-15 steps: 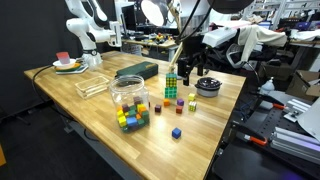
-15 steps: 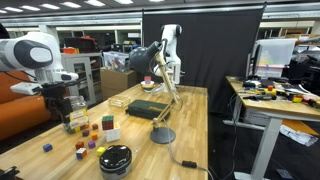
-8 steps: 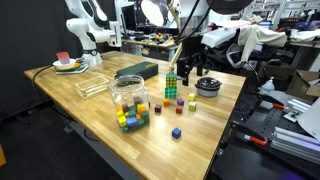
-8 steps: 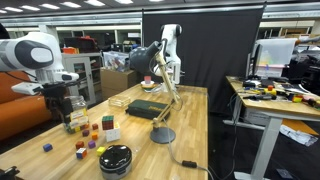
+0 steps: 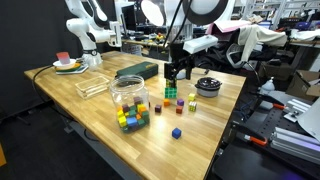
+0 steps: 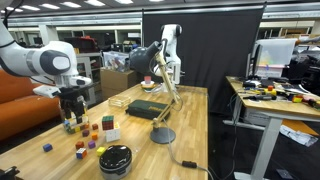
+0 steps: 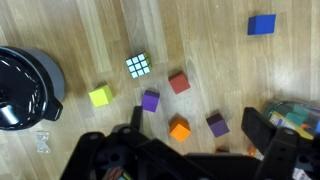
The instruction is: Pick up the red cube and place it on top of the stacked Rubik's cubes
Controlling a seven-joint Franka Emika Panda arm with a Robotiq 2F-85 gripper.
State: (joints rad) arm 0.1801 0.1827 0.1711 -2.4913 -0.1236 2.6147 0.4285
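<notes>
The stacked Rubik's cubes (image 5: 171, 89) stand mid-table; the wrist view shows a smaller, loose one. The red cube (image 7: 179, 82) lies on the wood just beside the tower, and it also shows in an exterior view (image 5: 157, 106). My gripper (image 7: 198, 130) is open and empty. It hangs above the loose blocks, with an orange block (image 7: 179, 130) and a purple block (image 7: 217, 124) between its fingers' span. In the second exterior view the gripper (image 5: 176, 70) (image 6: 72, 106) hovers to the left of the tower.
A black bowl (image 7: 20, 85) (image 5: 208, 86) sits beside the blocks. A yellow-green block (image 7: 100, 96), another purple block (image 7: 150, 100) and a blue block (image 7: 262, 24) lie loose. A clear jar of blocks (image 5: 128, 98) stands near. A lamp base (image 6: 162, 135) stands further along the table.
The arm has moved a little down and across, above the loose blocks beside the tower. The blocks and the tower have not moved.
</notes>
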